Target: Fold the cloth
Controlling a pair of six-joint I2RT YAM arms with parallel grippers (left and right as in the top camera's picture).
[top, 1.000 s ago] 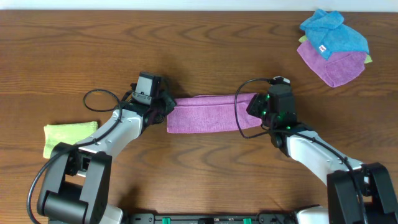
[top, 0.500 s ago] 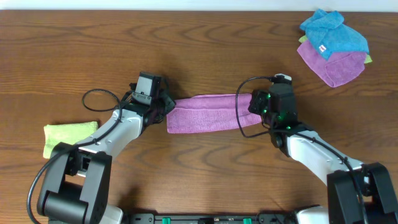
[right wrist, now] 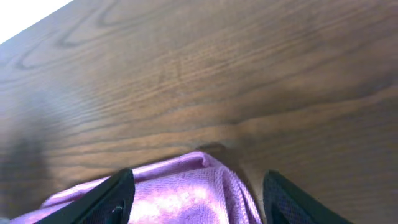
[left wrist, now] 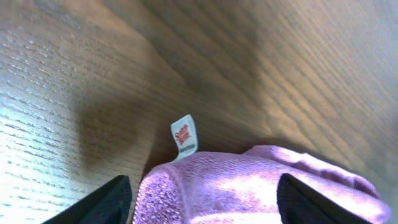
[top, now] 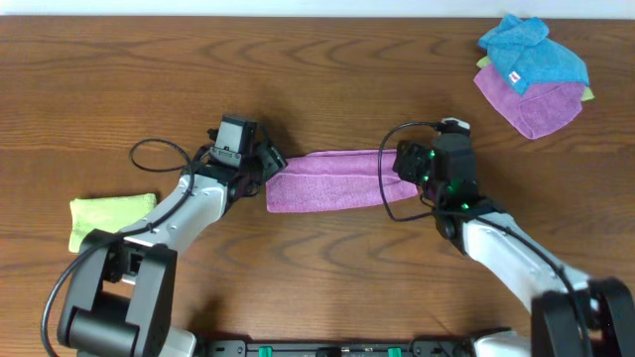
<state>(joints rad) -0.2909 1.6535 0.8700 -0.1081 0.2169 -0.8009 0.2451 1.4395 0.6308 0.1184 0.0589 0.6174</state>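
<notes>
Purple terry cloth lies folded into a long strip at the centre of the overhead frame, reaching from the left gripper to the right gripper. Both jaws stand spread, straddling its bunched ends without pinching. The left wrist view shows a white tag, its red print too small to read.
</notes>
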